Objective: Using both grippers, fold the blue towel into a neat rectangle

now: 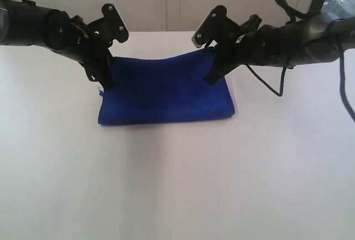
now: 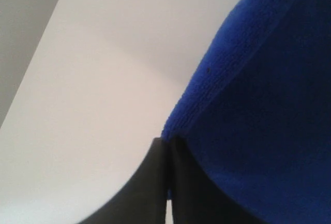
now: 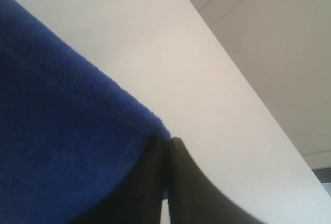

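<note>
Our left pincer (image 1: 104, 79) and right pincer (image 1: 213, 75) are clamped shut on corners of the blue towel (image 1: 166, 93); pull unevenly and we skew the fold.

Bright, even light; both wrist views softly blurred.

Open table (image 1: 177, 184) lies before and beside the blue towel (image 1: 166, 93).

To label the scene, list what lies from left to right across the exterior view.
left arm → left gripper → blue towel → right gripper → right arm. Each gripper pinches one lifted far corner of the towel.
</note>
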Controlling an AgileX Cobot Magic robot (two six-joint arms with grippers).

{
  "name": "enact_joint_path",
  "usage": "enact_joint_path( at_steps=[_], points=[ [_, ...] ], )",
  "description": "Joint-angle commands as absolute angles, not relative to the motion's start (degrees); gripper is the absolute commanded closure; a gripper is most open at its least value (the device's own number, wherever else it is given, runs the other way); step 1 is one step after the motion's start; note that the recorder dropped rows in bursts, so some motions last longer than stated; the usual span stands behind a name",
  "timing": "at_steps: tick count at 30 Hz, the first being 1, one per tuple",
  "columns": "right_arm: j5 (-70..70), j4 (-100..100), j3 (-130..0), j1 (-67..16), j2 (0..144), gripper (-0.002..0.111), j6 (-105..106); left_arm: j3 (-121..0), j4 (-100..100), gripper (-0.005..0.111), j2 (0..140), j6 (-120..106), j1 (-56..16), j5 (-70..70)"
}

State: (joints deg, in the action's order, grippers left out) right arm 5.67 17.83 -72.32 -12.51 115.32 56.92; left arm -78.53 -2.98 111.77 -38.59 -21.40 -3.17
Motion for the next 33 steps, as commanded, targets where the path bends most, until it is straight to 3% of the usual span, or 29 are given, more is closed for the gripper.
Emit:
enact_joint_path(
  at_steps=[1,4,7,11,13,17,20,26,27,33],
  points=[
    [7.53,17.84,-72.70,-11.92,115.52,0.108,56.72,-79.07,-3.08,0.101,112.58,-39.04,-21.14,-3.12],
    [7.53,17.84,-72.70,-11.92,115.52,0.097,56.72,-79.07,-3.08,0.076,112.58,-39.19,-21.14,-3.12],
    [7.57,17.84,-72.70,-11.92,115.52,0.083,56.72,-79.07,-3.08,0.059,112.58,-39.19,-21.14,-3.24],
    [8.05,17.84,-72.70,-11.92,115.52,0.062,56.72,-79.07,-3.08,0.054,112.58,-39.19,-21.14,-3.37],
    [8.44,17.84,-72.70,-11.92,115.52,0.058,56.72,-79.07,-3.08,0.054,112.58,-39.19,-21.14,-3.48],
    [6.40,22.33,-72.70,-11.92,115.41,0.060,54.86,-79.07,-3.08,0.055,112.58,-37.65,-21.14,-5.85],
    [3.04,28.27,-72.70,-11.78,114.28,0.072,53.54,-79.07,-3.08,0.062,112.45,-34.22,-21.14,-9.68],
    [-14.49,30.51,-76.48,-9.35,111.09,0.108,44.25,-80.33,-3.08,0.100,110.58,-23.30,-21.14,-15.47],
    [-18.40,30.11,-77.87,-8.58,111.11,0.108,41.51,-81.36,-3.08,0.107,110.33,-21.59,-21.14,-16.77],
    [-32.25,27.24,-83.39,-7.39,112.62,0.108,35.42,-89.29,2.10,0.107,112.81,-16.14,-21.14,-25.48]
  ],
)
